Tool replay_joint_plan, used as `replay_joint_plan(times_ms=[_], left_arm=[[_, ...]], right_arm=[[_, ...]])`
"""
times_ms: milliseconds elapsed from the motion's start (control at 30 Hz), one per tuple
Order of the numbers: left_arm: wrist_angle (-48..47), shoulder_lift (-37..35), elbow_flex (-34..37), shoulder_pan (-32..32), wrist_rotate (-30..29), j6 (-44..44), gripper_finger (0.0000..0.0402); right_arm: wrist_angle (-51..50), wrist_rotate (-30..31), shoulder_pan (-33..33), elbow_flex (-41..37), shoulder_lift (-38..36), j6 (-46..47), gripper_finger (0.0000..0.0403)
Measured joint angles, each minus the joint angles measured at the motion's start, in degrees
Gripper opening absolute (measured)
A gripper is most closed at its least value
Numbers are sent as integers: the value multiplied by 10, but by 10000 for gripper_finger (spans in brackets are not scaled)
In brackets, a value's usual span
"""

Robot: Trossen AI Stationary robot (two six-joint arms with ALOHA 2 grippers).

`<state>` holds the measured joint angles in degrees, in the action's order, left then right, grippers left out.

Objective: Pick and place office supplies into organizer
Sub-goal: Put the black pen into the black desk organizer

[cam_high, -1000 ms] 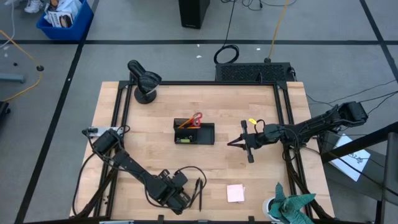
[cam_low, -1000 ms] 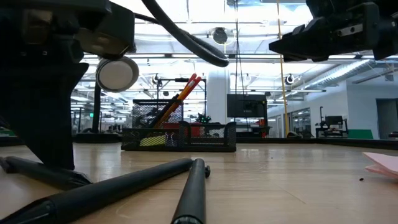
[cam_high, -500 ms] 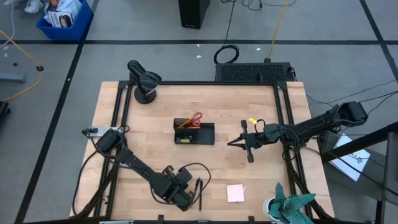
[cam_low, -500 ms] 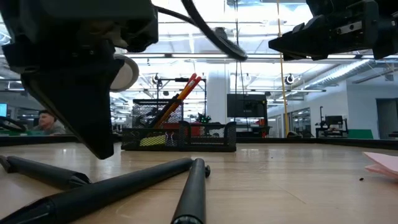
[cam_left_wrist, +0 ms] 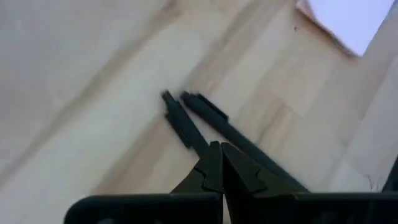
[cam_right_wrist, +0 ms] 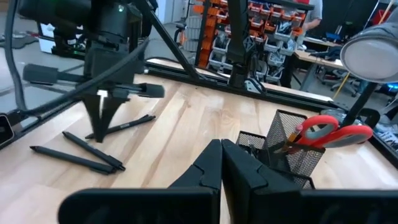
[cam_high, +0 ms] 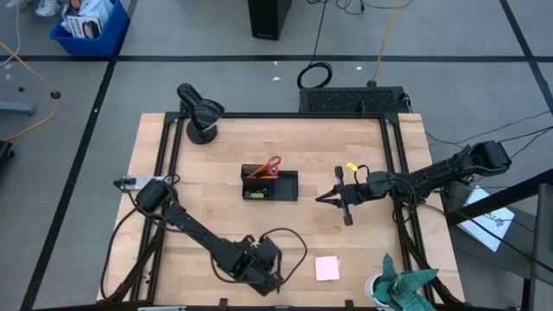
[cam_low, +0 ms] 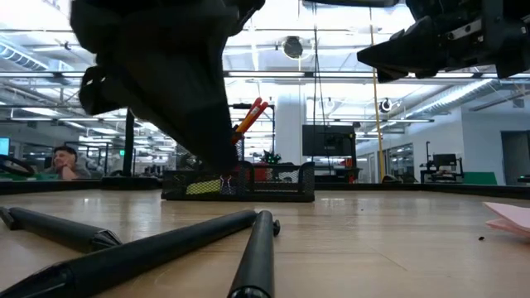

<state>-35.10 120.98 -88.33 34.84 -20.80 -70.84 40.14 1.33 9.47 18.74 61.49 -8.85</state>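
Observation:
My left gripper [cam_high: 266,269] is shut near the table's near edge, just above the black pens [cam_left_wrist: 186,121], which lie flat on the wood [cam_low: 166,248]. The pink sticky-note pad [cam_high: 327,268] lies flat to its right. The black mesh organizer [cam_high: 270,185] stands mid-table. Red-handled scissors [cam_high: 273,165] and an orange pencil [cam_high: 256,173] stand upright in it, and something yellow [cam_low: 203,188] shows through its wall. My right gripper [cam_high: 333,197] hangs shut in the air to the right of the organizer, pointing at it.
A round black dome-shaped device [cam_high: 200,112] stands at the far left corner. Teal-green cloth [cam_high: 404,285] lies at the near right corner. Bare wood stretches between the organizer and the pens. A person [cam_low: 62,161] sits in the room beyond the table.
My left gripper has moved along the near edge toward the table's right, over the pens, and its tip has risen from the tabletop. It stays shut. The pens, the pad and my right arm have kept still.

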Motion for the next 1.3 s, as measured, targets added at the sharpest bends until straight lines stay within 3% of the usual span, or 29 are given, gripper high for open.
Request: replay_joint_plan(times_ms=[367, 667, 1000, 1300], left_arm=[[21, 67, -4, 50, 16, -109, 1], [5, 62, -2, 78, 38, -115, 0], [-7, 62, -2, 67, 56, -72, 0], [-21, 62, -2, 68, 70, -94, 0]], right_arm=[[-1, 0, 0, 0, 0, -26, 0], [1, 2, -1, 0, 0, -31, 0], [4, 3, -1, 0, 0, -30, 0], [4, 2, -1, 0, 0, -21, 0]])
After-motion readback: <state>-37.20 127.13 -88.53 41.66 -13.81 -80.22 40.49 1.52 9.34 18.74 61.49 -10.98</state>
